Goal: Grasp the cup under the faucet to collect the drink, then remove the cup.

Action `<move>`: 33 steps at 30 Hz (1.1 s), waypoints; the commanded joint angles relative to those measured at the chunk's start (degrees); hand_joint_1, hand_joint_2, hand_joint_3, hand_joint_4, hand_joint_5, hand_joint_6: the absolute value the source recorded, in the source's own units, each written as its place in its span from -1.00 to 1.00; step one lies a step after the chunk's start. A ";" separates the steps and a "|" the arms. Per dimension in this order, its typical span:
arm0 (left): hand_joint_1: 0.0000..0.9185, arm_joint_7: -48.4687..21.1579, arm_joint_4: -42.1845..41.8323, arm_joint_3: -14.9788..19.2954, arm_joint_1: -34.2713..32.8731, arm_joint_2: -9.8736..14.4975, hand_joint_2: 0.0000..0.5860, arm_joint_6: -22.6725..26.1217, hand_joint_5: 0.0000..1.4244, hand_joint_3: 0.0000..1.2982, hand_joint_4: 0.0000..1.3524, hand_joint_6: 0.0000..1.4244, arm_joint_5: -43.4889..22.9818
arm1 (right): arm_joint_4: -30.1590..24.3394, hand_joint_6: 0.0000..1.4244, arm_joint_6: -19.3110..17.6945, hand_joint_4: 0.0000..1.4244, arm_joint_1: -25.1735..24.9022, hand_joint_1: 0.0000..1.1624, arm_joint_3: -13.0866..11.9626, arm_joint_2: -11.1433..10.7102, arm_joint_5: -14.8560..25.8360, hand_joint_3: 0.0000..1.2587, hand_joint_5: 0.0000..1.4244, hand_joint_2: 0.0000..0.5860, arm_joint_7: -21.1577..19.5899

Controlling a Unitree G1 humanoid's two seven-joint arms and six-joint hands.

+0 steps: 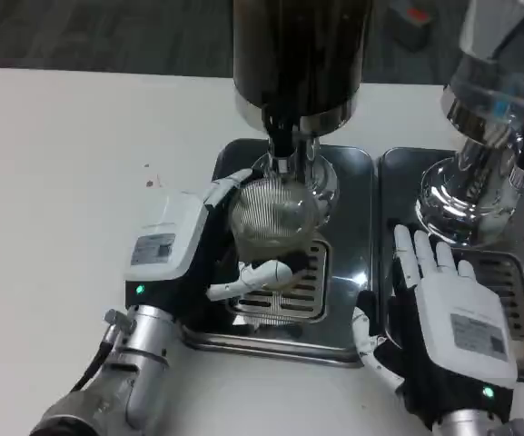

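Observation:
A clear ribbed cup [271, 211] stands on the drip grille of the steel tray [352, 182], right beneath the black faucet [284, 141] of the dark drink dispenser [298, 54]. My left hand [198, 241] is opening around the cup from its left side, with fingers wrapped behind it and the thumb across its front low down. The liquid level inside the cup is hard to read. My right hand [439, 313] is held open, fingers spread, above the tray edge to the right of the cup, holding nothing.
A second dispenser with a chrome base [470, 195] stands on its own tray [398, 182] at the right, just beyond my right hand. White table [71, 182] stretches to the left, with a few small red specks [150, 182].

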 commanded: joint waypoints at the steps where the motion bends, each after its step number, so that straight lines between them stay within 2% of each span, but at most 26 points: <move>1: -0.97 -4.12 0.57 -1.14 -0.40 -0.35 -0.88 2.47 -0.52 -0.87 -0.88 -0.63 0.03 | -0.13 -0.98 0.15 -1.00 -0.08 -0.37 -0.39 0.05 0.49 -1.00 -1.00 0.92 0.03; 9: -1.00 -8.67 0.00 -2.42 -2.04 -0.96 -0.91 5.10 -0.60 -0.96 -0.98 -0.68 -0.06 | 0.08 -0.98 0.30 -1.00 0.01 -0.37 -0.38 0.49 0.60 -1.00 -1.00 0.92 -0.27; 18: -1.00 -8.36 -0.67 -2.11 -2.44 -0.66 -0.92 4.97 -0.61 -0.96 -0.98 -0.69 -0.57 | 0.44 -0.98 0.31 -1.00 0.00 -0.38 -0.69 0.97 0.90 -1.00 -1.00 0.90 -0.50; 22: -1.00 -7.26 -1.24 -0.99 -0.72 1.26 -0.93 3.30 -0.59 -0.95 -0.97 -0.68 -1.53 | 0.62 -0.98 0.08 -1.00 -0.06 -0.38 -0.98 0.78 1.26 -1.00 -1.00 0.89 -0.39; 28: -1.00 -4.76 -4.01 3.18 2.99 5.47 -0.95 -1.19 -0.57 -0.95 -0.96 -0.68 -4.75 | 1.11 -0.98 -0.66 -1.00 -1.02 -0.39 -1.27 -0.12 1.96 -1.00 -1.00 0.89 0.35; 33: -1.00 -4.93 -7.26 6.34 4.88 8.62 -0.99 -4.00 -0.64 -1.00 -1.00 -0.79 -7.06 | 1.43 -0.99 -1.36 -1.00 -1.74 -0.39 -1.44 -1.17 2.63 -1.00 -1.00 0.89 1.02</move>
